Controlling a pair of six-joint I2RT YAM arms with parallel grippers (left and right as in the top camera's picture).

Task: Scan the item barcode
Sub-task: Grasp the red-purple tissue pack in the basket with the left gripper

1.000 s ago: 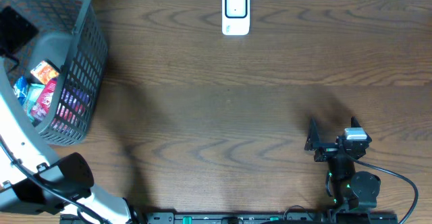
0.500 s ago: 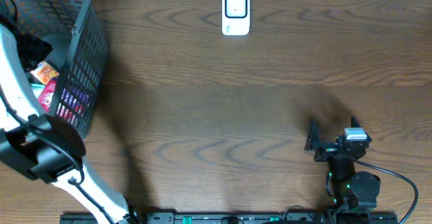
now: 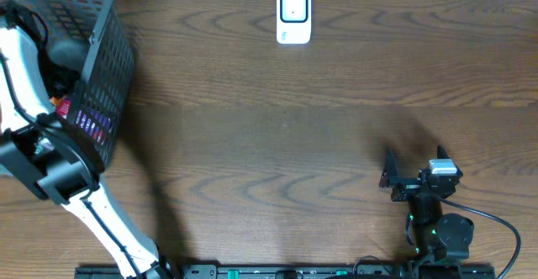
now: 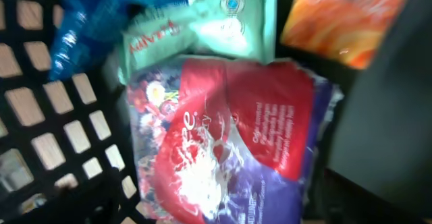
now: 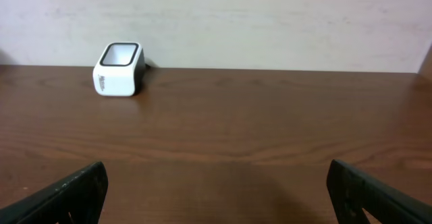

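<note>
1. Basket (image 3: 109, 77) at 9 to 10 o'clock of bench (image 3: 277, 144), with left arm down inside it.
2. Left end effector (image 4: 229, 183) wide, holding nothing. Poised over red-and-purple packet (image 4: 229, 136), which lies flat among other packets. Long axis roughly 12 to 6 in wrist view, jaws flanking at 9 and 3.
3. Scanner (image 3: 293, 15) at 12 o'clock, well apart from basket.
4. Right end effector (image 5: 219, 183) wide, empty, at 5 o'clock. Judged much farther from packet than left.
</note>
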